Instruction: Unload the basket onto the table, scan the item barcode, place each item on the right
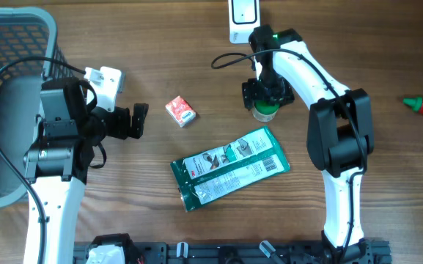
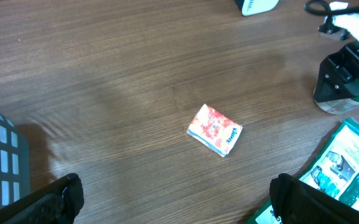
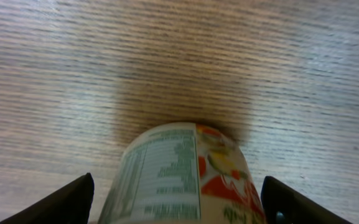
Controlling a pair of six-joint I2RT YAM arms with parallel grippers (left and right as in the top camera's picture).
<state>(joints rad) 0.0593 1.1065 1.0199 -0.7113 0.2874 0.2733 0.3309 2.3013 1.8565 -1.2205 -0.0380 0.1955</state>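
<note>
1. My right gripper [image 3: 178,196] was spread, its black fingers [image 3: 61,202] on either side of a small round green-topped container with a printed label [image 3: 173,162]. Gaps showed on both sides (nothing pinched).
2. That container stood on the brown wooden table [image 3: 167,50], directly between my right fingers.
3. A white plastic scanner unit [image 1: 243,16] lay just beyond my right gripper.
4. My left gripper [image 2: 176,190] was spread wide and empty. A small red-and-white tissue packet [image 2: 214,129] lay ahead of it, apart.
5. A flat green foil pouch [image 1: 229,167] lay near my right gripper, on its near side.
</note>
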